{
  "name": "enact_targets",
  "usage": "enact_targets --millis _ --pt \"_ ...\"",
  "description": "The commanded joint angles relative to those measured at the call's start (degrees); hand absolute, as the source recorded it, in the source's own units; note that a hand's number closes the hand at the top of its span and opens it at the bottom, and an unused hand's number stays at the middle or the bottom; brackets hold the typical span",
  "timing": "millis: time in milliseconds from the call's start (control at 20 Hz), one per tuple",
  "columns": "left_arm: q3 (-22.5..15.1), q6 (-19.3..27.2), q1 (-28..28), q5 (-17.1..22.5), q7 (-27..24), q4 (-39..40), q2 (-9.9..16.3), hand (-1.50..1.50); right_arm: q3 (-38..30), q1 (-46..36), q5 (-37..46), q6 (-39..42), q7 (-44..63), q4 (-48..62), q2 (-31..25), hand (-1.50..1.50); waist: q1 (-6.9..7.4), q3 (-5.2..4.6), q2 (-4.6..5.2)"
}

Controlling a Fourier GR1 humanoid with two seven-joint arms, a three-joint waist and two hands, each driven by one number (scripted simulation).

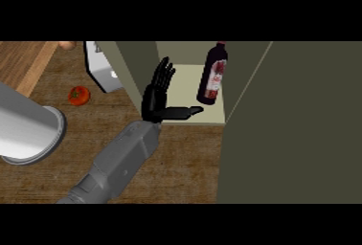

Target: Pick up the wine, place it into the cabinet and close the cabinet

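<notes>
One black hand point(157, 98), fingers straight and spread, rests beside the dark red wine bottle point(214, 74). Bottle stands inside the olive cabinet point(290, 119).

Wood-grain surface point(191, 162), dark brown, fills the lower and left ground. A lighter wood board point(25, 62) lies at upper left. A large grey cylinder point(25, 131) stands at the left edge. A white and grey object point(105, 72) of unclear kind sits just beside a tomato point(78, 95). Lighting is even and dim.
</notes>
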Motion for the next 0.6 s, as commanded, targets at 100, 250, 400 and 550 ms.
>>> enact_targets --millis 100,250,400,550 --pt "-5.27 1.32 11.16 -2.85 6.68 -20.06 6.24 -1.5 0.75 0.84 1.38 0.11 -0.56 -0.45 0.12 -1.5 1.69 0.45 -0.99" --pt "-8.21 5.47 15.99 -4.57 10.12 -32.53 8.87 -1.5 -0.83 2.37 -1.73 1.15 2.04 -3.36 -1.52 -1.5 1.33 0.46 -0.98" --pt "-10.87 9.46 22.44 -5.2 14.62 -45.91 12.21 -1.5 -0.84 2.04 -2.38 0.71 2.32 -3.29 -1.04 -1.5 1.43 0.46 -0.89" --pt "-11.28 13.41 26.58 -6.65 17.95 -57.72 16.98 -1.5 1.72 -1.87 -0.01 -2.26 6.46 -5.62 -0.34 -1.5 1.07 0.38 -0.6"
